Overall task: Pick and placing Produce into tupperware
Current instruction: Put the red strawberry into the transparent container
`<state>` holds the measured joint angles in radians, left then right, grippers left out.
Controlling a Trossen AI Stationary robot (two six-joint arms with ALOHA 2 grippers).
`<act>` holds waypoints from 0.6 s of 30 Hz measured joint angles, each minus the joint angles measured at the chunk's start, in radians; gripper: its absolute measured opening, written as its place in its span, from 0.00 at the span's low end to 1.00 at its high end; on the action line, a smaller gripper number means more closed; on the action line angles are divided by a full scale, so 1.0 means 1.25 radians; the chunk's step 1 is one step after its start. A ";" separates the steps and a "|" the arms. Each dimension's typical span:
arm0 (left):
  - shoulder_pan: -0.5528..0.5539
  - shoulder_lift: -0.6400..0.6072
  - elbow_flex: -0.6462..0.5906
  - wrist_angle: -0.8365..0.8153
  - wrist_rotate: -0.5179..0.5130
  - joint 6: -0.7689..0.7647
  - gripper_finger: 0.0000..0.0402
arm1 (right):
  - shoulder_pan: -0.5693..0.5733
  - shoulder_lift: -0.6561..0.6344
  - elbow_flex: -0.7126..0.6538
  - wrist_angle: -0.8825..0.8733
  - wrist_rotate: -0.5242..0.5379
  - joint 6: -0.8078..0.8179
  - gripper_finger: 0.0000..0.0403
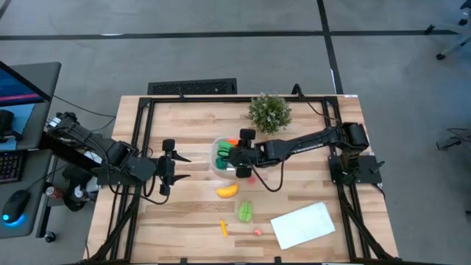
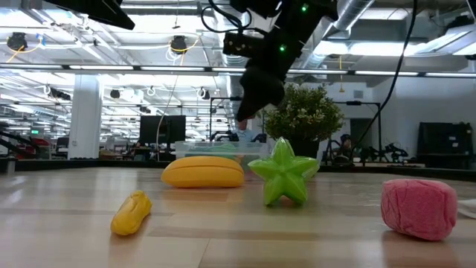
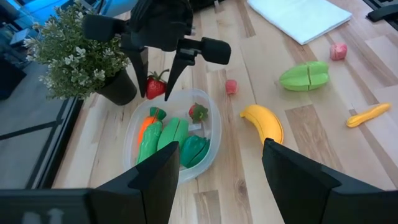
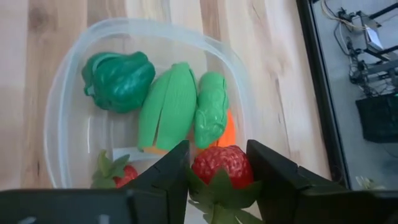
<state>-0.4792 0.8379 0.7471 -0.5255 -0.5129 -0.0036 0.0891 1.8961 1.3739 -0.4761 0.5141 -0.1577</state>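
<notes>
Over the clear tupperware (image 4: 74,62), at the lower middle of the right wrist frame, the right gripper (image 4: 219,168) pinches a red strawberry (image 4: 222,165) between its narrowly parted fingers (image 4: 166,174) — leafy cap toward the camera, tip toward the container. Inside lie a green pepper (image 4: 118,79), a corn husk (image 4: 168,106) and another strawberry (image 4: 115,174). At left of the high view, the left gripper (image 1: 179,167) hangs spread and empty — the yellow banana (image 1: 227,191) lies crosswise nearby.

Produce (image 3: 168,140) in tupperware (image 3: 211,146), banana (image 3: 264,121) beside it, plant (image 3: 81,53) behind
</notes>
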 joint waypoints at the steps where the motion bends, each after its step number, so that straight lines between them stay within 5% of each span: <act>1: 0.000 0.000 0.000 0.000 0.000 0.000 0.55 | 0.000 0.000 0.000 0.003 -0.002 -0.001 0.34; 18: 0.000 0.000 0.000 0.000 0.000 -0.006 0.55 | -0.018 0.000 -0.073 0.150 -0.084 0.007 0.35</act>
<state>-0.4790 0.8379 0.7471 -0.5255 -0.5129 -0.0116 0.0660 1.8961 1.2827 -0.2890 0.4094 -0.1490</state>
